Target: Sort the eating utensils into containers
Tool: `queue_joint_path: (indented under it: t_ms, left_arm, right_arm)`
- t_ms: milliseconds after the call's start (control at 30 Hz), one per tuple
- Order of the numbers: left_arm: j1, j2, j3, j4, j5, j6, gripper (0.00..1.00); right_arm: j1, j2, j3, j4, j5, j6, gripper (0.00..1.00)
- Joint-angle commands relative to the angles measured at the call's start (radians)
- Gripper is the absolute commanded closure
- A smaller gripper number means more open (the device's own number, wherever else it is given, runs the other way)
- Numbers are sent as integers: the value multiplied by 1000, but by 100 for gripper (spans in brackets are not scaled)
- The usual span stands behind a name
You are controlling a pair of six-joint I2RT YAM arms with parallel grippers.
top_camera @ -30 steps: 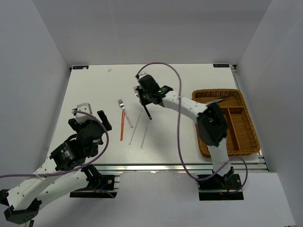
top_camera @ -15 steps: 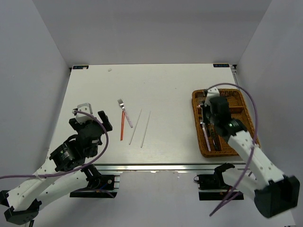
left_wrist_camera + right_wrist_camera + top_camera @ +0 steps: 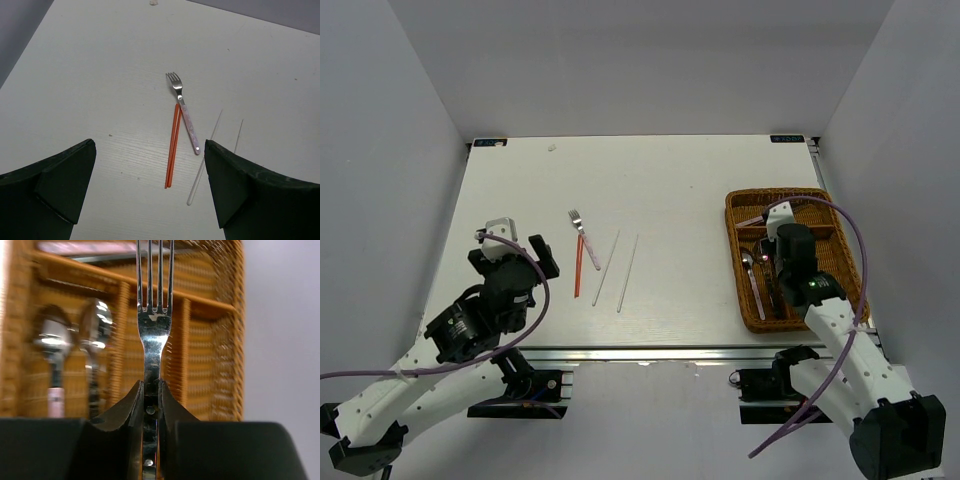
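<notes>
Top: left gripper (image 3: 510, 258) spread wide, empty, parked near the table's (image 3: 670, 170) front. Right gripper (image 3: 788, 250) over tray (image 3: 735, 205), load too small to see.

Left wrist: pink fork (image 3: 184, 112), two red chopsticks (image 3: 172, 145) and white chopsticks (image 3: 204, 160) unsorted, one white partly behind a finger.

Right wrist: clenched on fork (image 3: 153, 325), tines toward tray beside spoons (image 3: 97, 335), likely lining up a slot. Handle partly visible.

No text, brand, number or sign can be read in any of the views. One small dark tag (image 3: 490, 142) with bluish marks sits at the far left corner of the white counter (image 3: 650, 190), and a second small dark tag (image 3: 786, 139) sits at the far right corner. Whatever is printed on them is too small to make out.
</notes>
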Motion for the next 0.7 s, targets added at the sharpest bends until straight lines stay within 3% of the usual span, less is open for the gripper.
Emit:
queue_joint_path:
  t_ms: [0, 233, 400, 500, 600, 667]
  left_arm:
    - [6, -24, -9, 17, 18, 12, 2]
    - [6, -46, -12, 26, 38, 21, 2]
    - [4, -40, -15, 30, 51, 26, 2]
    - [6, -38, -15, 33, 58, 30, 2]
    - [6, -35, -14, 33, 58, 30, 2]
    - [4, -40, -15, 33, 58, 30, 2]
  right_arm:
    - [-48, 12, 8, 78, 60, -90, 100]
    - [-59, 136, 0, 124, 98, -92, 100]
    - [-65, 168, -27, 167, 128, -78, 86]
    - [-68, 170, -46, 185, 125, -73, 69]
    - [-69, 171, -58, 197, 128, -61, 60]
    - [-69, 175, -52, 193, 125, -53, 30]
